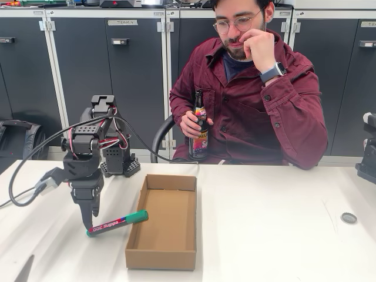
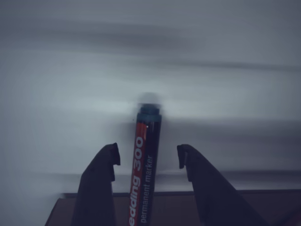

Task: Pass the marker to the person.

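We take the box (image 1: 164,223) as our landmark: an open cardboard tray sitting on the white table (image 1: 276,229).

Nearest to us, just left of the box, the marker (image 1: 116,223) lies tilted, its green cap up against the box's left wall and its pink barrel slanting down and away to the left. The gripper (image 1: 90,216) points down at the barrel's far-left end. In the wrist view the two dark fingers (image 2: 99,188) stand spread, with the marker (image 2: 142,169) running between them; a gap shows on each side of the barrel, so the jaws are open and not pinching it. We also see a brown strip of the box (image 2: 164,207) along the bottom of that view, behind the fingers.

The arm (image 1: 88,153) rises left of the box, with its base behind the box's left rear corner and cables looping off to the left.

To the right of the box, well apart, a small round cap (image 1: 349,218) lies on the table.

Behind the box, beyond the table's far edge, the person (image 1: 258,100) sits in a maroon shirt. One hand (image 1: 192,124) holds a brown bottle (image 1: 199,132) upright; the other hand (image 1: 256,47), with a watch on its wrist, is raised to the face. Dark cabinets (image 1: 106,70) line the wall behind.
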`<control>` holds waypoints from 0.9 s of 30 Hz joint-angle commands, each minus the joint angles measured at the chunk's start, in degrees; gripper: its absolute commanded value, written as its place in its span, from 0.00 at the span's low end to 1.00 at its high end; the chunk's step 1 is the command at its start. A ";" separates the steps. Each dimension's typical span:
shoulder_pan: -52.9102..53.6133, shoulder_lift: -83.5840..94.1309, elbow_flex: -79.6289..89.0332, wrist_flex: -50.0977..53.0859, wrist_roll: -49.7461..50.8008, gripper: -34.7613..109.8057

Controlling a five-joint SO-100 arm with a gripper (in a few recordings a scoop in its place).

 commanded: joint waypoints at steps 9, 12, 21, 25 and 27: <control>0.62 -2.81 -5.36 0.18 -0.53 0.43; 0.53 -3.69 -5.80 0.53 -0.62 0.43; 0.53 -6.33 -7.03 0.09 -0.79 0.42; 0.53 -6.68 -7.82 0.26 -0.88 0.41; 0.53 -6.94 -8.26 0.44 -0.97 0.41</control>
